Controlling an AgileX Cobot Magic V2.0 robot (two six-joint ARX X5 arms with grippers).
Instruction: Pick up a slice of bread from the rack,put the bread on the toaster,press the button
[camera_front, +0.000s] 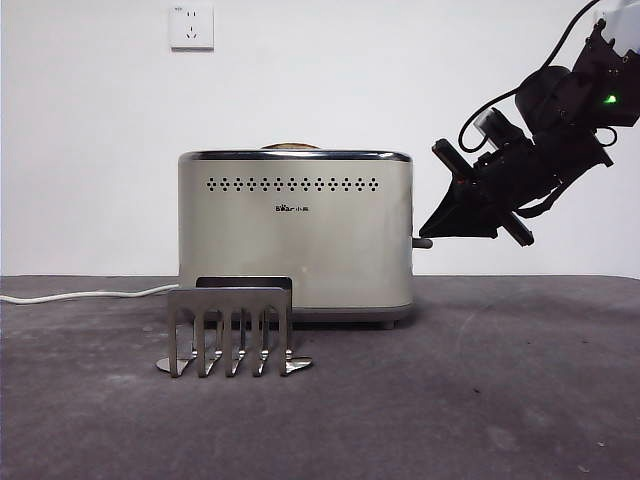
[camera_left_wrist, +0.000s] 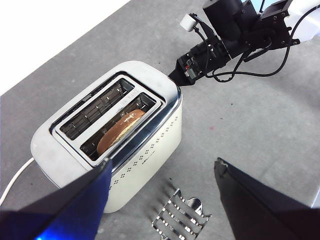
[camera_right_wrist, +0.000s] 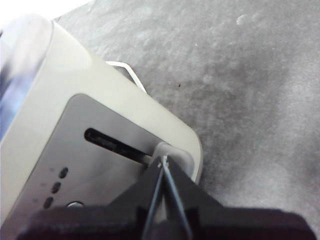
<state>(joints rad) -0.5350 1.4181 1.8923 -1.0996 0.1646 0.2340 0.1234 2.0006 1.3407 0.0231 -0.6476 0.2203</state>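
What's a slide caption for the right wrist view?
Right gripper, jaws shut, tip at the toaster's side lever.

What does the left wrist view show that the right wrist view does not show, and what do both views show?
Only the left wrist view shows the slice of bread sitting in one slot of the toaster, the empty rack on the table beside it, and the open left gripper above them. Only the right wrist view shows the toaster's end panel with its lever, a row of small buttons, and the shut tips of the right gripper on the lever. Both show the toaster, the grey table and the white cable.
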